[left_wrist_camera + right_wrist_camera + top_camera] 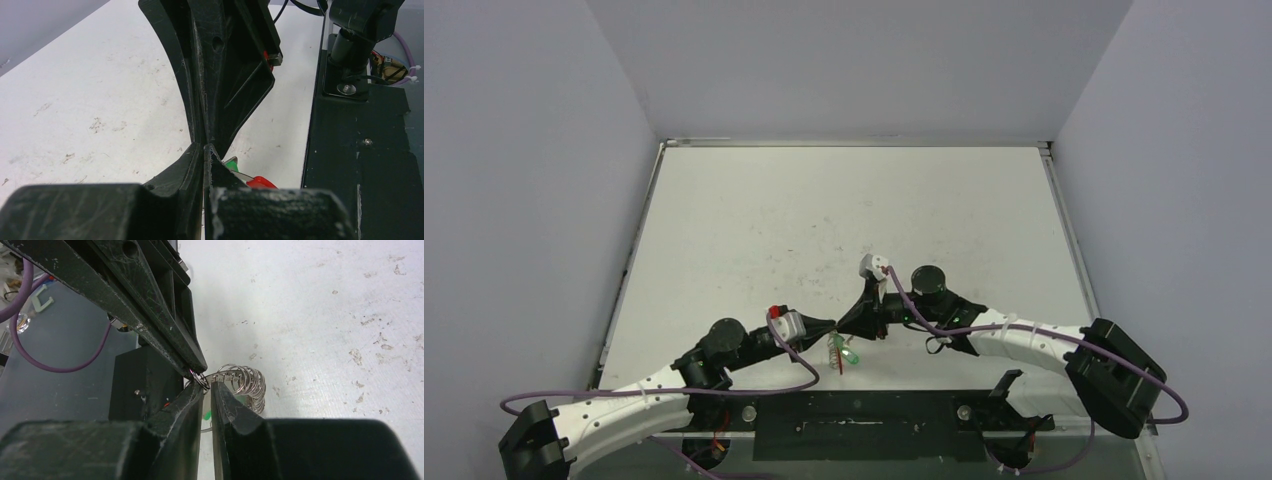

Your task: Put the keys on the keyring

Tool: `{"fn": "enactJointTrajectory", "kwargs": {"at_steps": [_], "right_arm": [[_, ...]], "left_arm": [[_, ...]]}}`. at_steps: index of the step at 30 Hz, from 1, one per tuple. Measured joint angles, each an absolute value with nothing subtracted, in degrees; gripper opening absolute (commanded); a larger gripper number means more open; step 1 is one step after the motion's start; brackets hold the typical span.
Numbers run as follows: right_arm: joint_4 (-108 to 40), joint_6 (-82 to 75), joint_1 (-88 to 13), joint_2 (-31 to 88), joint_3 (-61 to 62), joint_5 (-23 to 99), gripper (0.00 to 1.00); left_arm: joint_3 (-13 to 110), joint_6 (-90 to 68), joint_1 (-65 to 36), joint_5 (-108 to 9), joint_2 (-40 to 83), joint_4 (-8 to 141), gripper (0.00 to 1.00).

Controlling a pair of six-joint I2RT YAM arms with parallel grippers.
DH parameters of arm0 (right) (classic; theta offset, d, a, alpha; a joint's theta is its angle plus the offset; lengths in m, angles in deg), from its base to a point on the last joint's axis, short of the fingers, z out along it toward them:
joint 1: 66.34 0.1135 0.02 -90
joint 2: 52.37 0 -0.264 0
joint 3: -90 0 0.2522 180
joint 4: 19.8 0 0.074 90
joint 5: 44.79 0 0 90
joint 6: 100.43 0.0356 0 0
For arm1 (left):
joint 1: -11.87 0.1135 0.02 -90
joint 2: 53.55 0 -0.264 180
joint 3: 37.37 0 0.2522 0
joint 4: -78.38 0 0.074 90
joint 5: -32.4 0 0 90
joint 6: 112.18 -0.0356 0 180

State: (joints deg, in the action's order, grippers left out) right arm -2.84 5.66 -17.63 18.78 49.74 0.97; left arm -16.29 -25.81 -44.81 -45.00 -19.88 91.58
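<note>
At the table's (824,200) near edge our left gripper (204,150) pinched the keyring (247,380), our right gripper (207,387) stood nearly closed, hold unclear, and we judged the keys (849,355) not yet threaded

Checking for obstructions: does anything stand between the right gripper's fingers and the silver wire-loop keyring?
Nothing visible does. The fingers of the right gripper sit right at the silver wire-loop keyring, next to the left gripper, whose shut fingers pinch one loop. The green plastic key tag shows past the fingertips, not between.
</note>
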Motion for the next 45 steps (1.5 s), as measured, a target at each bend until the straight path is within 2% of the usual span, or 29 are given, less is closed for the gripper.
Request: {"fn": "enactJointTrajectory", "kwargs": {"at_steps": [2, 5, 18, 22, 26, 33, 38, 40, 45], "right_arm": [[-2.82, 5.77, -17.61, 19.09, 49.54, 0.7, 0.11], [-2.77, 5.86, -17.61, 19.85, 49.21, 0.24, 0.0], [-6.75, 4.16, -18.0, 18.48, 48.16, -0.85, 0.0], [-15.91, 0.03, -17.98, 15.64, 44.64, 1.14, 0.0], [-25.87, -4.15, -18.05, 13.14, 40.34, 5.53, 0.0], [-40.39, -8.04, -17.19, 10.89, 35.55, 16.02, 0.0], [-51.16, -9.77, -12.6, 12.01, 29.32, 26.08, 0.0], [-54.05, -10.03, -10.68, 13.25, 26.15, 29.49, 0.0], [-59.08, -8.94, -8.58, 16.01, 20.19, 35.76, 0.0]], "left_arm": [[-16.29, -25.84, -44.81, -45.02, -19.98, 91.76, 0.0], [-16.29, -25.81, -44.81, -45.11, -20.01, 91.8, 0.0], [-16.29, -25.53, -44.83, -45.79, -20.23, 91.87, 0.0], [-16.29, -25.29, -45.05, -46.88, -21.12, 91.8, 0.25], [-16.29, -24.68, -45.07, -48.65, -22.39, 90.62, 0.39], [-16.1, -22.69, -45.07, -52.3, -22.48, 87.93, 0.46], [-14.79, -19.76, -45.07, -53.81, -19.07, 87.17, 0.51], [-14.26, -18.71, -45.07, -54.18, -17.08, 87.45, 0.59], [-13.54, -15.06, -45.1, -55.49, -11.2, 88.94, 0.71]]}}
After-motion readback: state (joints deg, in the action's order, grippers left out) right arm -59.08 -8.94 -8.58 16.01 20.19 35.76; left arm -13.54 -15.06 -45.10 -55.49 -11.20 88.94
